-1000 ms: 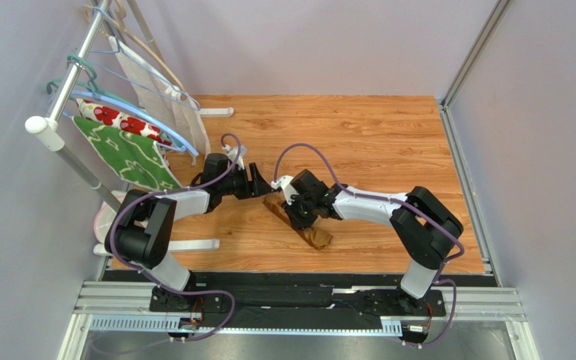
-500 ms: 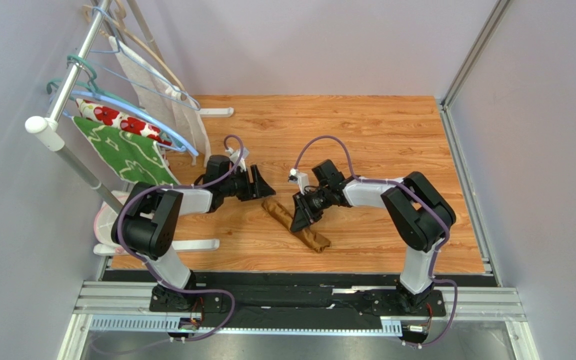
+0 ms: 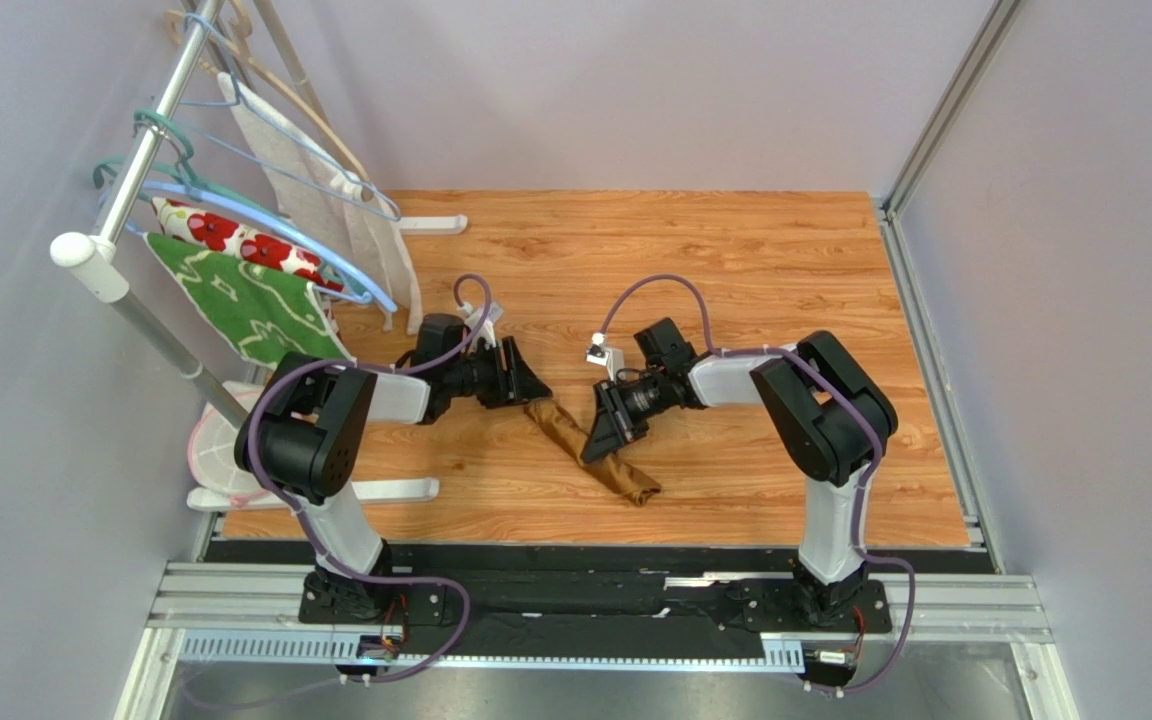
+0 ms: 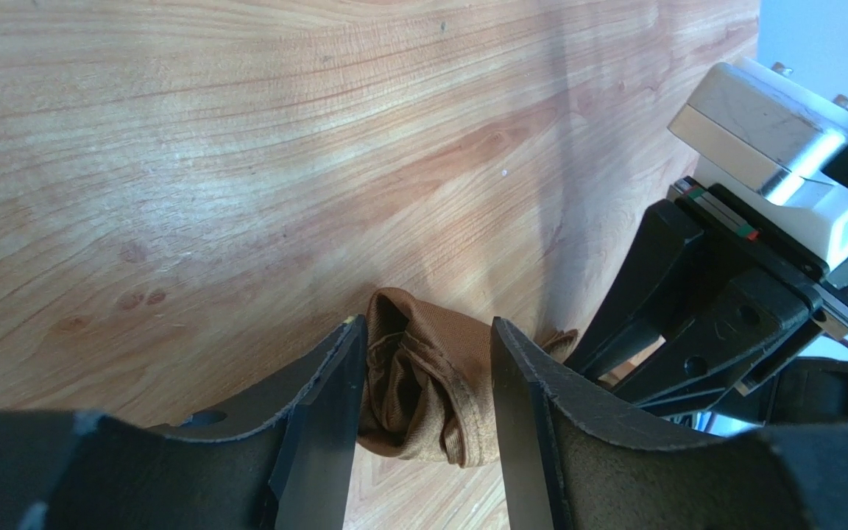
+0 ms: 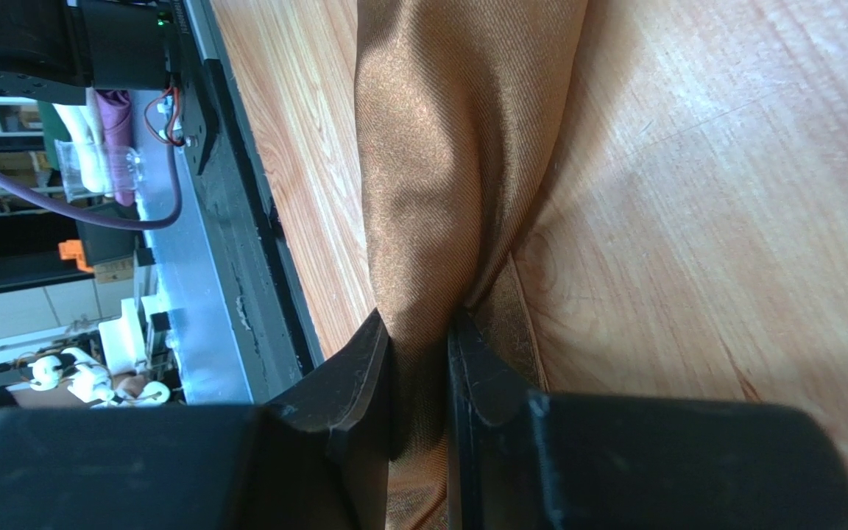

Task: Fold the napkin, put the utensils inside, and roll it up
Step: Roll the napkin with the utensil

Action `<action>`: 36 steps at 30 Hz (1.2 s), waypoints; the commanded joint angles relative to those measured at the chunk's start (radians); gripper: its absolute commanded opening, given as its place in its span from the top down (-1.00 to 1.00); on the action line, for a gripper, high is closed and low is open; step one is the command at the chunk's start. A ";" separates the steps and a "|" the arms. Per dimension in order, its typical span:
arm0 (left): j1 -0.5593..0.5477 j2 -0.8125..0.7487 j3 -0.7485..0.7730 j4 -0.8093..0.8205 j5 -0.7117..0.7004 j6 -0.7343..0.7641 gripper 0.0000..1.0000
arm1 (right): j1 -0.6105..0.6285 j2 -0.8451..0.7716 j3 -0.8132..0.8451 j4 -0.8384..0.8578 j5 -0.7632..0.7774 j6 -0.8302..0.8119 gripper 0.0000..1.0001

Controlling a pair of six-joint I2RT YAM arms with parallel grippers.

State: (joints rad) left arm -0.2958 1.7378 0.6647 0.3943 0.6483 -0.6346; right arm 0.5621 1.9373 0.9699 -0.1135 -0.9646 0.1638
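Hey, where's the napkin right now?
The napkin lies bunched in a strip on the wooden table, centre of the top view, pinched by the right gripper, its far end between the open jaws of the left gripper.

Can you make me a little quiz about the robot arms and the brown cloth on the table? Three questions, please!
1. True or false: the napkin lies spread out flat on the table.
2. What is the right gripper pinching? A a hanger, B the napkin, C a spoon.
3. Fill the gap: the leaf-patterned cloth hanging on the rack is ____.
Key: 1 false, it is bunched into a long strip. 2 B. 3 green.
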 commanded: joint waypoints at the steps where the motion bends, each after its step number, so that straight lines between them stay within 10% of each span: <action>1: 0.003 -0.004 0.029 0.031 0.039 -0.007 -0.03 | -0.008 0.038 0.021 0.031 0.029 0.000 0.81; 5: 0.003 0.009 0.035 0.044 0.059 -0.014 0.54 | -0.014 0.035 0.021 0.029 0.049 0.008 0.74; 8: 0.003 0.019 0.038 0.035 0.060 -0.014 1.00 | -0.018 -0.006 0.039 -0.024 0.095 0.003 0.17; 16: 0.001 0.032 0.052 0.011 0.060 -0.010 1.00 | 0.010 -0.217 0.125 -0.222 0.349 -0.044 -0.29; 26: 0.001 0.035 0.053 0.001 0.048 -0.004 1.00 | 0.357 -0.298 0.173 -0.325 1.025 -0.125 -0.29; 36: 0.003 0.034 0.055 -0.003 0.048 -0.004 1.00 | 0.478 -0.186 0.171 -0.336 1.190 -0.142 -0.09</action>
State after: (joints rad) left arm -0.2958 1.7687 0.6933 0.3843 0.6834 -0.6502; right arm 1.0172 1.7267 1.1297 -0.4347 0.1104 0.0456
